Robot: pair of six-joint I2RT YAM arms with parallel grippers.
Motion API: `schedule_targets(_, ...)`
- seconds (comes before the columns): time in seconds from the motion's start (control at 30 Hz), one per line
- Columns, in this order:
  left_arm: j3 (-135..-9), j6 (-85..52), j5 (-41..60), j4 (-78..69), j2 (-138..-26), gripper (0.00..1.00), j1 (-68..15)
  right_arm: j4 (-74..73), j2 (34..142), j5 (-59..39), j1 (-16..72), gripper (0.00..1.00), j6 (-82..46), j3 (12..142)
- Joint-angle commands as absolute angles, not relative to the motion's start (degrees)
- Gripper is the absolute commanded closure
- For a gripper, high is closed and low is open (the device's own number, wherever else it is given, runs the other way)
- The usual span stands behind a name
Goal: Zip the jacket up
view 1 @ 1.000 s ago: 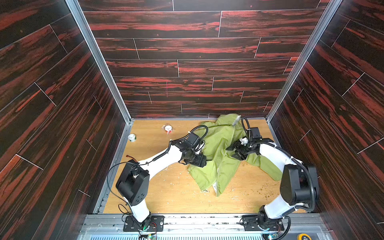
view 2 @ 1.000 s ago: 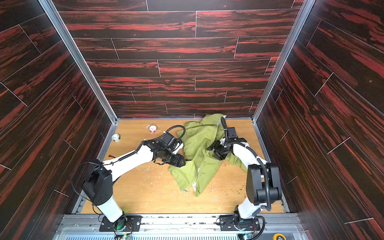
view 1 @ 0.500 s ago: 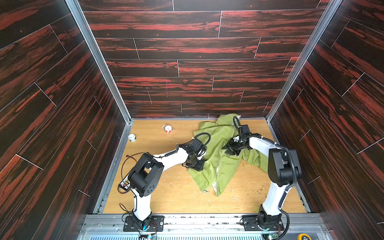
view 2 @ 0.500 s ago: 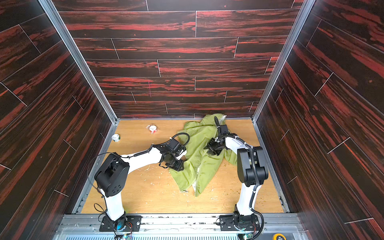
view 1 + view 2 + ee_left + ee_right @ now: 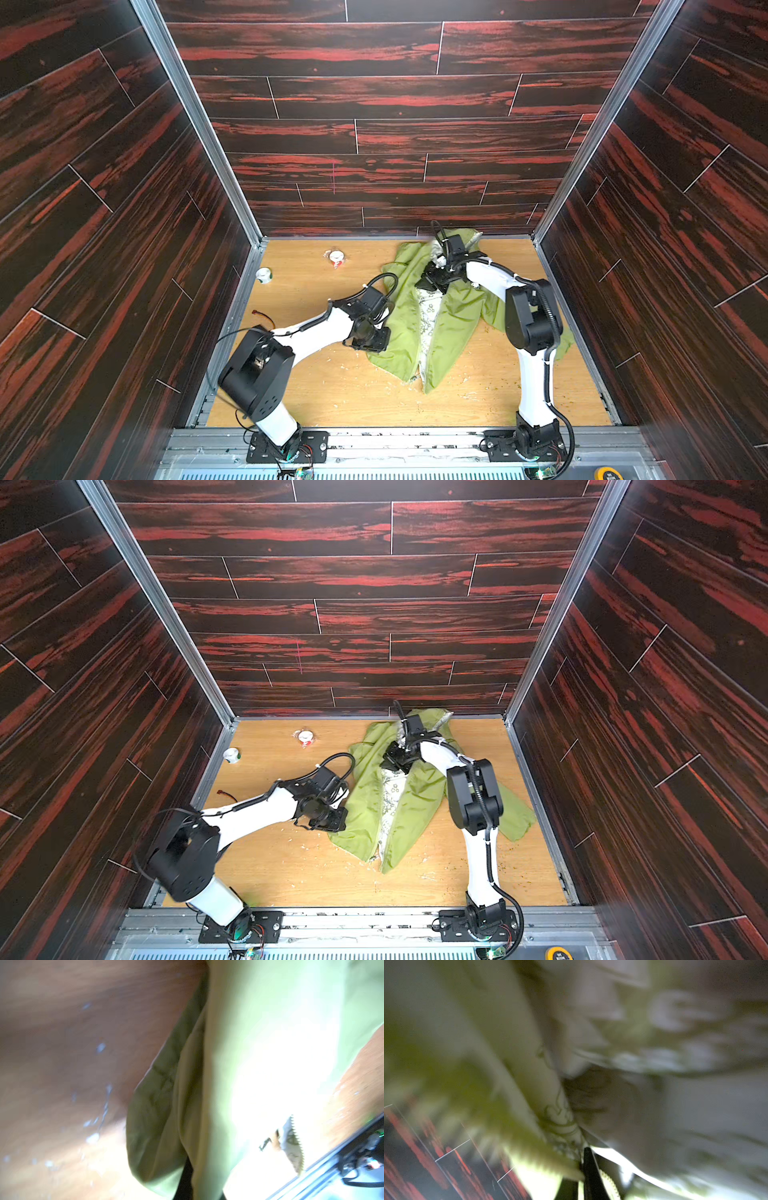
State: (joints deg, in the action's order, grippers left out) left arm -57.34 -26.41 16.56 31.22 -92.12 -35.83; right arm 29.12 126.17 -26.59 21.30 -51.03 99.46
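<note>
left fingers (image 5: 376, 343): clamped tight on jacket (image 5: 453, 316), its 9 o'clock edge
right fingers (image 5: 429, 283): clamped tight on jacket opening, 12 o'clock end

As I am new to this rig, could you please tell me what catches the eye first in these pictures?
The thin lime-green fabric jacket stands out first, crumpled on the light wooden table right of centre, its front open on a pale patterned lining. Next come the two white-and-black arms: the left pincer is shut on the jacket's left edge, the right pincer on fabric near its far end.
</note>
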Motion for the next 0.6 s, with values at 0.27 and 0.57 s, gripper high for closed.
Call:
schedule_targets(0.27,-57.1,-35.8,16.6,35.1,-87.9,0.76,-33.3,34.0,125.9,-27.8,23.6,0.77,-48.5,103.7)
schedule_targets(0.57,-63.4,-37.3,12.7,41.7,-87.6,0.50,-32.9,40.1,111.0,-26.3,22.9,0.46,-42.9,95.2)
